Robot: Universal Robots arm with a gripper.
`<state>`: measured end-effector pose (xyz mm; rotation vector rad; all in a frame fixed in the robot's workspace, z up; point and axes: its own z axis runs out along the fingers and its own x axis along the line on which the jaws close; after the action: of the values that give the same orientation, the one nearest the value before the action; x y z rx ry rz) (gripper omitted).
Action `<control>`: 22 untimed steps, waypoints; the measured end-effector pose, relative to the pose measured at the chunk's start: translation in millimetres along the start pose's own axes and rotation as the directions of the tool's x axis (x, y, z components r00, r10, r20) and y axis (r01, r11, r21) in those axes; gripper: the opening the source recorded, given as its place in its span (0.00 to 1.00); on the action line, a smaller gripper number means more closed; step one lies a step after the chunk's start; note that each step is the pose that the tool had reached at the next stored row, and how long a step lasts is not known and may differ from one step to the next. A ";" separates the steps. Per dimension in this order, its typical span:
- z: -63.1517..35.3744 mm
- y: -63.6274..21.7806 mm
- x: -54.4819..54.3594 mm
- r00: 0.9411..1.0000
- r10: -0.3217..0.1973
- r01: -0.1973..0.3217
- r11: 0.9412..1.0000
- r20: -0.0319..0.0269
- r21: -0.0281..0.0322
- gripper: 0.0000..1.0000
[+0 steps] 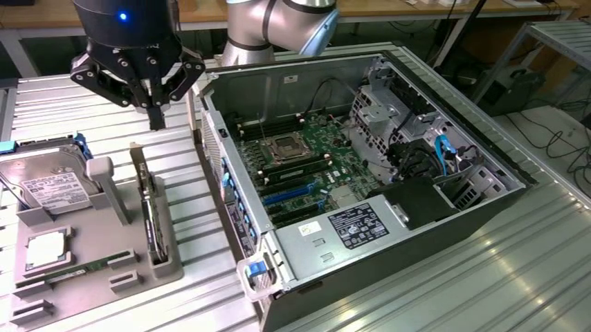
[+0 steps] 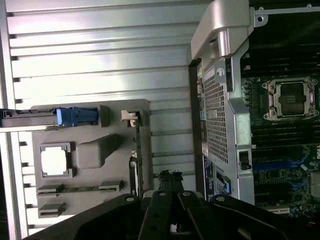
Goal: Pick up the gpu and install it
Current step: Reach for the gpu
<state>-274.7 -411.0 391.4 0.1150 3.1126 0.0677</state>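
Observation:
The gpu [image 1: 145, 207] stands on its long edge in a slot of the grey holder [image 1: 102, 277], a thin green card with a metal bracket at its far end. In the wrist view the gpu [image 2: 139, 150] appears edge-on as a narrow green strip. My gripper [image 1: 157, 123] hangs in the air above the table, a little to the side of the card, between the holder and the computer case. Its fingers are shut together with nothing between them. In the wrist view the gripper [image 2: 170, 177] points down just beside the card's edge.
The open computer case [image 1: 277, 90] lies at the exterior view's right, its motherboard [image 1: 309, 162] exposed with blue slots. The holder also carries a hard drive [image 1: 55, 185], a memory stick [image 1: 83, 266] and a square chip [image 1: 46, 249]. The case wall [image 2: 220, 100] stands close to the gripper.

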 end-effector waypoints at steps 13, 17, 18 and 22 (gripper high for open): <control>-0.5 -4.0 19.1 1.000 -0.001 0.001 1.000 0.000 0.000 0.11; -0.6 -4.7 23.0 1.000 -0.001 0.001 1.000 0.000 0.000 0.11; -0.7 -4.9 23.4 1.000 -0.001 0.001 1.000 0.000 0.000 0.11; -0.7 -5.1 23.9 1.000 -0.001 0.001 1.000 0.000 0.000 0.11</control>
<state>-299.0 -414.3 391.2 0.1137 3.1127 0.0677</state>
